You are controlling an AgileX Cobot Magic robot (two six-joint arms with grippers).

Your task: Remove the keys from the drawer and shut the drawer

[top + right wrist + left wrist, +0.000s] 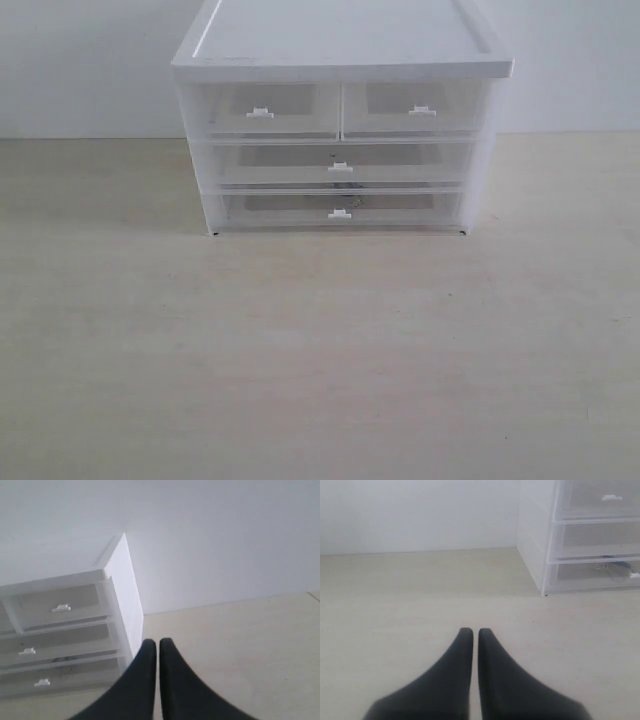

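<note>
The white cabinet (340, 60) stands at the back of the table. Its lowest drawer (290, 210) is pushed in, with a small white tab handle (340, 213). Dim through the translucent front, the keys (612, 566) show as a small dark and gold shape; in the exterior view only a faint dark spot shows by the handle. My left gripper (471, 631) is shut and empty over bare table, well short of the cabinet. My right gripper (158, 642) is shut and empty out in front and to the right, well short of the cabinet. Neither arm appears in the exterior view.
A wide middle drawer (280, 163) and two half-width top drawers (262, 108) sit above the lowest one, all pushed in. The pale wooden table (320, 360) stretches in front of the cabinet. A white wall (415, 515) runs behind.
</note>
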